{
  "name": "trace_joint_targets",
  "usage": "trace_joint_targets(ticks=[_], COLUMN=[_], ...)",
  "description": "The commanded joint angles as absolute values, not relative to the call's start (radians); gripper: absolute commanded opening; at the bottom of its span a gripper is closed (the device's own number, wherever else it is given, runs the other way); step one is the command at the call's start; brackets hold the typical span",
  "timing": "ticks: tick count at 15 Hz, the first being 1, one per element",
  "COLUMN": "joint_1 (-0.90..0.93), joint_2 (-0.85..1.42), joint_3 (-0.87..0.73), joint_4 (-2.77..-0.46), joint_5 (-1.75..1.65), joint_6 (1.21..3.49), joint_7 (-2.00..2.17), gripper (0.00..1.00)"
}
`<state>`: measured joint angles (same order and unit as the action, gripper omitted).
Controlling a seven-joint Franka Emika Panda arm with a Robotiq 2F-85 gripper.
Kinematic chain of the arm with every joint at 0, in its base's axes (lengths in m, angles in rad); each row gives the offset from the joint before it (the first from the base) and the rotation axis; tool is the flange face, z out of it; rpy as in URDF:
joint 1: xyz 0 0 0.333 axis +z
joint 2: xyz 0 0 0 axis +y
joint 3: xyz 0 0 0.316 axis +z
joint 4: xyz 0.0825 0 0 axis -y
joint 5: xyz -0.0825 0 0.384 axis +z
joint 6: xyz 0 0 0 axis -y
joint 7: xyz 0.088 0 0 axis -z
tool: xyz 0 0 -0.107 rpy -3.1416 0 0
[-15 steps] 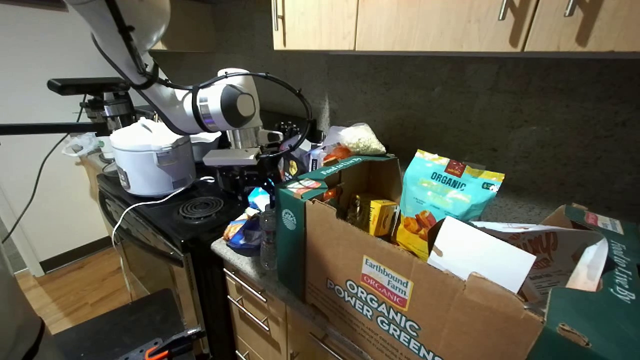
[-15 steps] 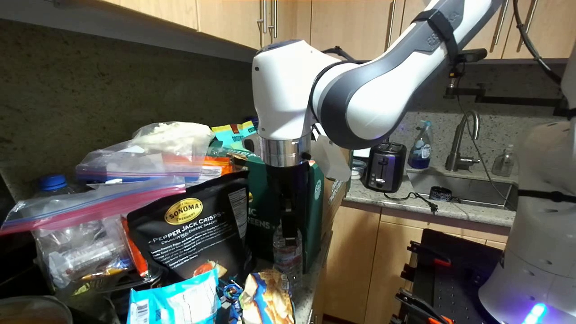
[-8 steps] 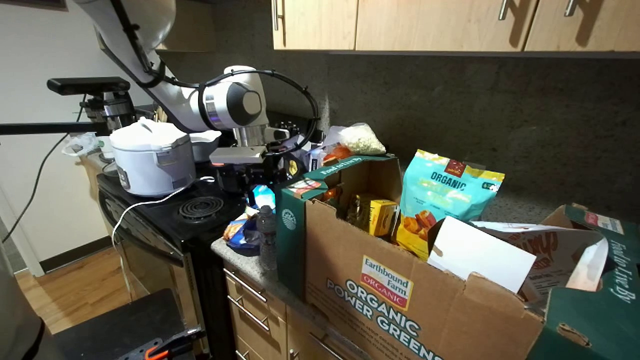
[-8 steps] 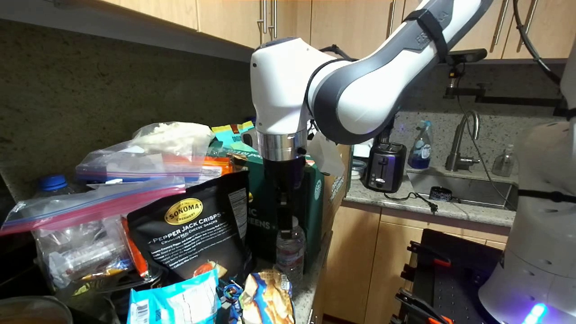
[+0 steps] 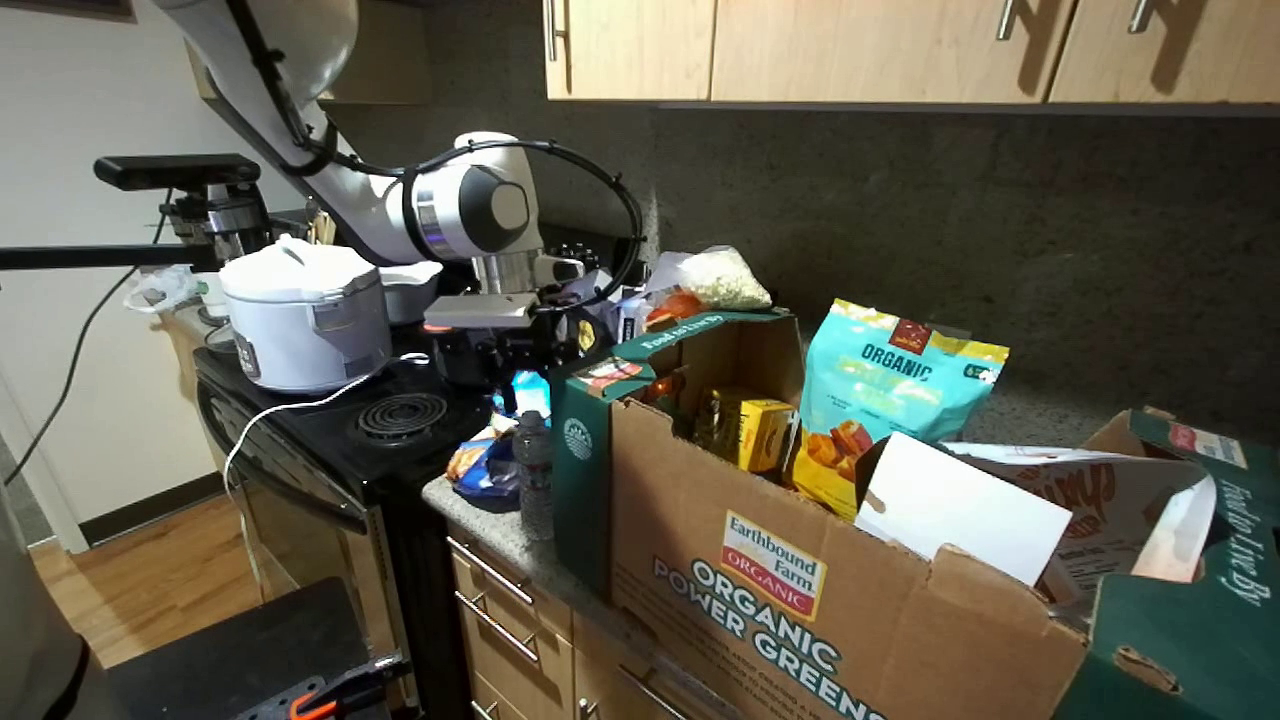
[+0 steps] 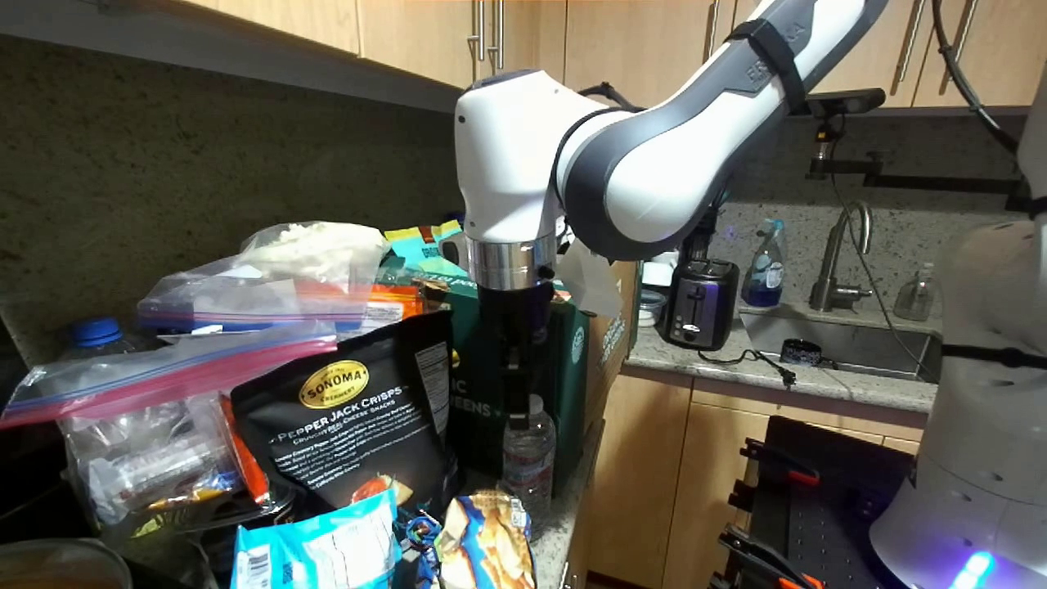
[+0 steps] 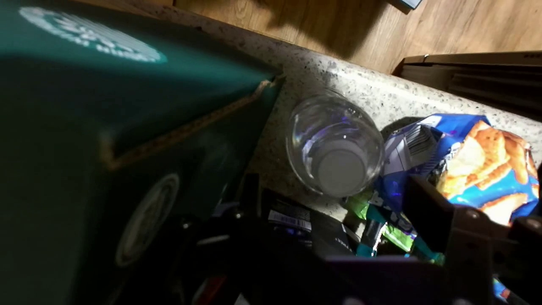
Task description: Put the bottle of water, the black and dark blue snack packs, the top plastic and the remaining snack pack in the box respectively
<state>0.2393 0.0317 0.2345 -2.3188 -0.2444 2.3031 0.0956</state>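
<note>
The clear bottle of water (image 5: 535, 475) stands upright on the counter beside the green end of the box (image 5: 740, 600). In the wrist view the bottle (image 7: 338, 144) lies ahead of my gripper (image 7: 337, 199), whose dark fingers are wide apart with nothing held. An exterior view shows the gripper (image 6: 517, 413) over the bottle's top, one finger partly in front of it. A black snack pack (image 6: 352, 425) leans behind. The dark blue snack pack (image 6: 487, 536) with a cracker picture lies near the bottle. A zip plastic bag of white food (image 6: 319, 254), perhaps the top plastic, tops the heap.
A light blue pack (image 6: 319, 544) lies in front of the black one. Inside the box are a turquoise bag (image 5: 890, 390), a yellow carton (image 5: 765, 435) and a white card (image 5: 965, 510). The stove with a white rice cooker (image 5: 305, 315) adjoins the counter.
The arm has shifted slightly toward the box, mostly in the first half second. More of the bottle's top shows now. Boxes and packs look unmoved.
</note>
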Motion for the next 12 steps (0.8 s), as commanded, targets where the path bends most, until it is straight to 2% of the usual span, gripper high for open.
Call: trace_joint_targets(ticks=[1,5,7,12], joint_1=[0.235,0.234,0.237,0.242], joint_2=[0.053,0.053,0.045,0.030], joint_3=[0.228,0.228,0.230,0.234], joint_4=[-2.300,-2.301,-2.297,-2.298], joint_5=[-0.243,-0.246,-0.252,-0.247], joint_6=[2.288,2.282,2.273,2.250], joint_7=[0.103,0.107,0.114,0.119], gripper=[0.54,0.22,0.10,0.10])
